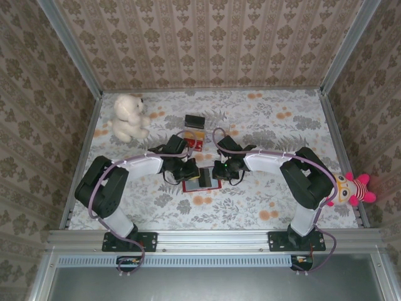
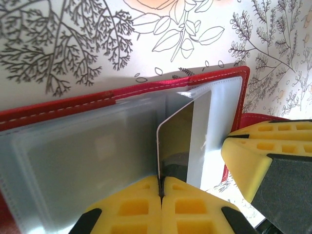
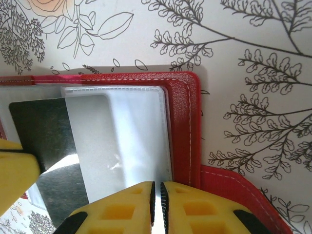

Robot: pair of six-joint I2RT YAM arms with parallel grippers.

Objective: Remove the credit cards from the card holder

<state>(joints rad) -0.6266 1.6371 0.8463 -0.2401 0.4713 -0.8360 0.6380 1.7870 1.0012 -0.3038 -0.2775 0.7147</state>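
Red card holder (image 1: 203, 183) lies open mid-counter (image 1: 282, 125). The left claw (image 2: 161, 187) is clenched on a dark credit card (image 2: 183, 141) part-way out of its sleeve (image 3: 131, 136), and the right claw (image 3: 157, 195) pins the sleeve's edge. The card should come out best on a straight pull, no twisting. Packets (image 1: 195, 143) and black block (image 1: 195, 120) sit at 12 o'clock, teddy (image 1: 128, 116) at 10, none in the way.

The left arm (image 1: 135, 166) and right arm (image 1: 269, 160), white links on black joints, reach from the bottom of the overhead view to frame centre. Their elbows are set outward and the wrists turn inward. The left gripper (image 1: 188, 170) (image 2: 161, 183) has its yellow ribbed fingers (image 2: 131, 204) pressed together, pinching a thin dark credit card (image 2: 178, 141) by its edge. The right gripper (image 1: 220, 169) (image 3: 157, 187) is slightly open, near the left gripper.
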